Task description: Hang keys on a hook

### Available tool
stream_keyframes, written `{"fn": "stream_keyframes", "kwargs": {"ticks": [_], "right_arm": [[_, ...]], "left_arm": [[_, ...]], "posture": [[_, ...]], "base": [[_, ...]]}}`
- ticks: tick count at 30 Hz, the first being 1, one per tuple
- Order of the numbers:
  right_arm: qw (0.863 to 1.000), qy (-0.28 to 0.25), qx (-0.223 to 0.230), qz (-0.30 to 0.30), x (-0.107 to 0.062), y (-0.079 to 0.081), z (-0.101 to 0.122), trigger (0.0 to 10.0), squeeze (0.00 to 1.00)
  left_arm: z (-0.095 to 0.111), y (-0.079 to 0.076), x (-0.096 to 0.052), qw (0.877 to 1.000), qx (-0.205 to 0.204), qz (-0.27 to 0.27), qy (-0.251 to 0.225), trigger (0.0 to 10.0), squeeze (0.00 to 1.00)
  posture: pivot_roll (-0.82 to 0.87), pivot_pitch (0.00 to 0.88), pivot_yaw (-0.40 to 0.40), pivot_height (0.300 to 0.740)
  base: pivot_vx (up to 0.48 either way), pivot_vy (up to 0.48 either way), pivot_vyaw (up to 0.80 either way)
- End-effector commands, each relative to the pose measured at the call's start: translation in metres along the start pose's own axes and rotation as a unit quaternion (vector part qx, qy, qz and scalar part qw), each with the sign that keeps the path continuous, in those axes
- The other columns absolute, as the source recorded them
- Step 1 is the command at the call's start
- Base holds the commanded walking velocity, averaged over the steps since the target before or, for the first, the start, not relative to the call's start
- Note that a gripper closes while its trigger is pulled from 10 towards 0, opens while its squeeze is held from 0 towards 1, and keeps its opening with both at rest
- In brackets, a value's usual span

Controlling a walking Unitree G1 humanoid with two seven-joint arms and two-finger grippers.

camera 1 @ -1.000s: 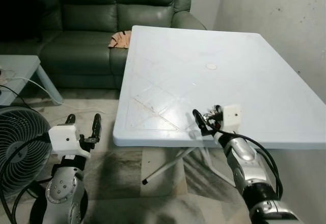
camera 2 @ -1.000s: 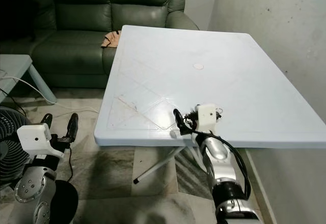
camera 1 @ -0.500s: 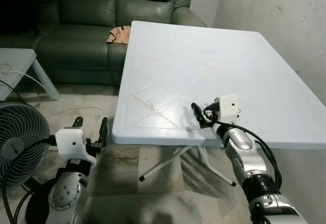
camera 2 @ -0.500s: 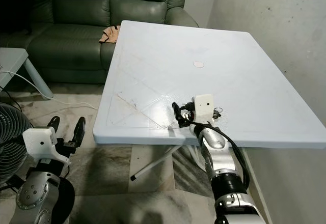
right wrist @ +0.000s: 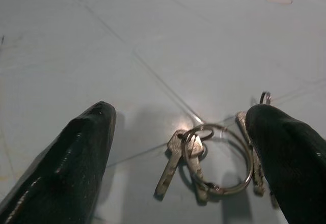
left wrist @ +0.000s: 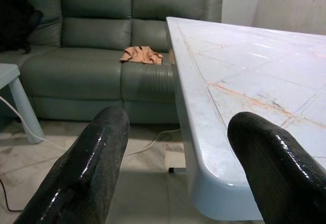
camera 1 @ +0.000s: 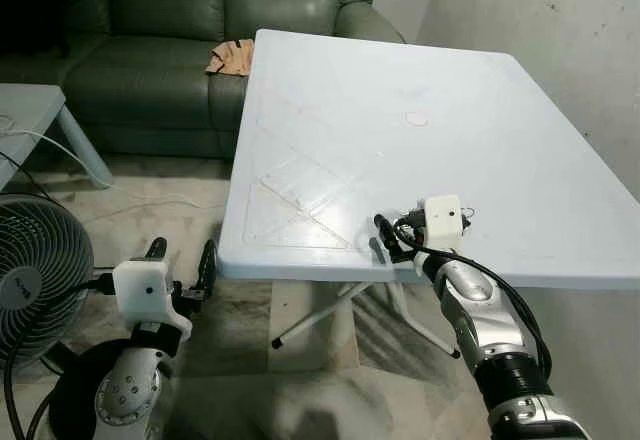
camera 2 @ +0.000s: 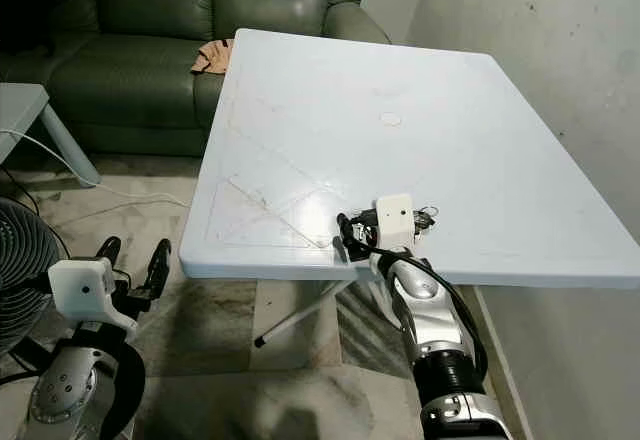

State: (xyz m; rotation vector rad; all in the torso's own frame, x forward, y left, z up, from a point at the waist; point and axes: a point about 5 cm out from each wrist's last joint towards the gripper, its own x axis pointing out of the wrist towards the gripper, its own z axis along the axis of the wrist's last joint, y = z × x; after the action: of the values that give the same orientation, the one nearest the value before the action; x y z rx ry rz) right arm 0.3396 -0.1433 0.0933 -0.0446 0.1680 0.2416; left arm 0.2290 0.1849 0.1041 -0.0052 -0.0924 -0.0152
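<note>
A bunch of silver keys (right wrist: 204, 158) on metal rings lies flat on the white plastic table (camera 1: 400, 80), near its front edge. My right gripper (right wrist: 183, 114) hovers low over the table just short of the keys, open, one black finger (right wrist: 76, 152) on each side of them, touching nothing. From the head camera the keys (camera 2: 425, 218) peek out beside the white wrist box of the right gripper (camera 1: 408, 232). My left gripper (camera 1: 182, 257) hangs open and empty beside the table's front left corner, over the floor.
A green leather sofa (camera 1: 150, 50) with a tan cloth (camera 1: 230, 57) stands behind the table. A floor fan (camera 1: 30, 270) and a small pale side table (camera 1: 30, 110) are at the left. A wall (camera 1: 560, 40) runs along the right. Folding legs (camera 1: 320, 320) cross under the table.
The camera has shifted forward. My right gripper has dipped slightly, staying over the tabletop by the keys. The left arm still hangs low.
</note>
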Motion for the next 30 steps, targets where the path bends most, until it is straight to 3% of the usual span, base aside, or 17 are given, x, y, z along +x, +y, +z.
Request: {"fn": "stream_keyframes", "kwargs": {"ticks": [1, 3, 4, 6, 7, 11, 13, 15, 21, 23, 24, 25, 26, 28, 29, 30], "right_arm": [[1.000, 0.000, -0.002, -0.003, -0.001, 0.000, 0.002, 9.1, 0.00], [1.000, 0.001, -0.002, -0.004, -0.001, 0.000, 0.002, 9.1, 0.00], [1.000, 0.004, 0.001, -0.004, -0.001, 0.003, 0.001, 8.6, 0.00], [1.000, 0.006, 0.002, -0.004, 0.000, 0.005, 0.001, 8.9, 0.00], [1.000, 0.007, 0.002, -0.005, 0.001, 0.009, 0.001, 8.5, 0.00], [1.000, 0.004, 0.007, -0.007, 0.003, 0.013, 0.004, 8.9, 0.00], [1.000, -0.004, 0.013, -0.008, 0.007, 0.016, 0.009, 8.1, 0.00], [1.000, -0.007, 0.015, -0.009, 0.008, 0.017, 0.011, 8.0, 0.00], [0.999, -0.017, 0.027, -0.025, 0.011, 0.016, 0.019, 8.9, 0.00], [0.999, -0.018, 0.032, -0.029, 0.012, 0.016, 0.020, 8.6, 0.00], [0.999, -0.020, 0.030, -0.034, 0.012, 0.015, 0.021, 6.3, 0.00], [0.998, -0.024, 0.029, -0.042, 0.012, 0.014, 0.023, 6.0, 0.00], [0.998, -0.023, 0.029, -0.046, 0.012, 0.012, 0.023, 3.6, 0.00], [0.998, -0.023, 0.029, -0.049, 0.012, 0.011, 0.022, 3.6, 0.00], [0.998, -0.022, 0.024, -0.051, 0.012, 0.010, 0.022, 0.0, 0.00], [0.998, -0.021, 0.021, -0.051, 0.012, 0.010, 0.022, 0.0, 0.00]], "left_arm": [[0.004, -0.002, -0.001, 1.000, 0.002, 0.002, -0.003, 10.0, 0.00], [0.004, -0.002, -0.001, 1.000, 0.002, 0.002, -0.003, 10.0, 0.00], [0.005, -0.002, -0.002, 1.000, 0.002, 0.002, -0.001, 10.0, 0.00], [0.005, -0.002, -0.003, 1.000, 0.001, 0.002, 0.001, 10.0, 0.00], [0.006, -0.005, -0.005, 1.000, 0.001, -0.004, 0.004, 10.0, 0.00], [0.005, -0.015, -0.005, 0.999, 0.010, -0.034, 0.006, 10.0, 0.00], [0.005, -0.025, -0.003, 0.998, 0.008, -0.060, 0.008, 10.0, 0.00], [0.005, -0.029, -0.002, 0.997, 0.011, -0.072, 0.008, 10.0, 0.00], [0.007, -0.038, 0.003, 0.995, 0.010, -0.099, 0.007, 10.0, 0.00], [0.007, -0.039, 0.004, 0.995, 0.012, -0.101, 0.007, 10.0, 0.00], [0.007, -0.039, 0.005, 0.995, 0.012, -0.102, 0.006, 10.0, 0.00], [0.008, -0.039, 0.006, 0.995, 0.012, -0.104, 0.006, 10.0, 0.00], [0.008, -0.040, 0.007, 0.994, 0.012, -0.105, 0.005, 10.0, 0.00], [0.009, -0.040, 0.008, 0.994, 0.012, -0.105, 0.004, 10.0, 0.00], [0.009, -0.039, 0.008, 0.994, 0.012, -0.105, 0.004, 10.0, 0.00], [0.009, -0.039, 0.008, 0.994, 0.012, -0.105, 0.005, 10.0, 0.00]], "posture": [[-0.02, 0.093, -0.108, 0.728], [-0.02, 0.093, -0.108, 0.728], [-0.01, 0.115, -0.111, 0.728], [-0.01, 0.115, -0.111, 0.728], [-0.01, 0.122, -0.110, 0.728], [-0.01, 0.139, -0.111, 0.728], [-0.01, 0.145, -0.110, 0.728], [-0.02, 0.148, -0.108, 0.728], [-0.03, 0.151, -0.101, 0.728], [-0.03, 0.151, -0.101, 0.728], [-0.03, 0.151, -0.101, 0.728], [-0.03, 0.152, -0.098, 0.728], [-0.03, 0.152, -0.098, 0.728], [-0.03, 0.152, -0.098, 0.728], [-0.03, 0.152, -0.098, 0.728], [-0.03, 0.152, -0.098, 0.728]], "base": [[0.000, 0.000, 0.00], [0.000, 0.000, 0.00], [0.000, 0.000, 0.00], [0.000, 0.000, 0.00], [0.000, 0.000, 0.00], [0.000, 0.000, 0.00], [0.000, 0.000, 0.00], [0.000, 0.000, 0.00], [0.000, 0.000, 0.00], [0.000, 0.000, 0.00], [0.000, 0.000, 0.00], [0.000, 0.000, 0.00], [0.000, 0.000, 0.00], [0.000, 0.000, 0.00], [0.000, 0.000, 0.00], [0.000, 0.000, 0.00]]}}
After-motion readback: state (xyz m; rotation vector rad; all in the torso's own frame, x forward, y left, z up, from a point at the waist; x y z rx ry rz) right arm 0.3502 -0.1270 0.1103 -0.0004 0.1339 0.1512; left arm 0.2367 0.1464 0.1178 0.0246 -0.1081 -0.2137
